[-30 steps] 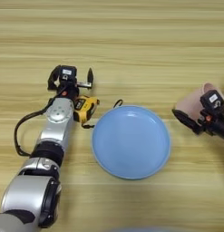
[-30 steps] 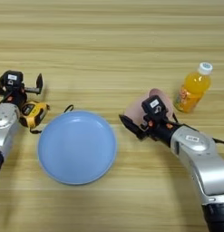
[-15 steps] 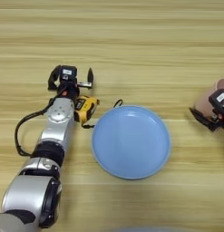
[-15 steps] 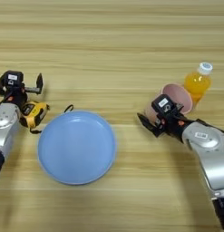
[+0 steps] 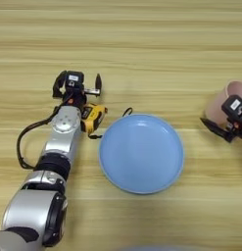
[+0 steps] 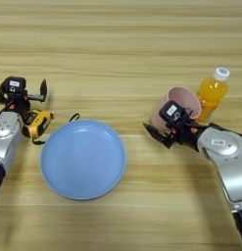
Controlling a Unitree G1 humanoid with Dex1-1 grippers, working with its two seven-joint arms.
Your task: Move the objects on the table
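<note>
The pale pink cup [image 6: 180,98] stands near the right side of the table [image 6: 117,44], its rim touching or almost touching the orange-drink bottle [image 6: 211,93] with the white cap. My right gripper [image 6: 159,129] is at the cup's near left side, part shut around its body, with one black finger [image 6: 153,132] pointing left over the wood. My left gripper [image 5: 77,84] rests open on the left of the table, just behind a yellow tape measure [image 5: 93,117] and holding nothing. No thin black stick is in view.
A large blue plate [image 5: 141,153] lies in the middle, between the two arms. The tape measure's black cord [image 5: 126,112] curls at the plate's far left rim. My left forearm [image 5: 59,142] stretches along the plate's left side.
My right gripper has carried the pink cup to the right, away from the plate and up beside the bottle. The left arm has not moved.
</note>
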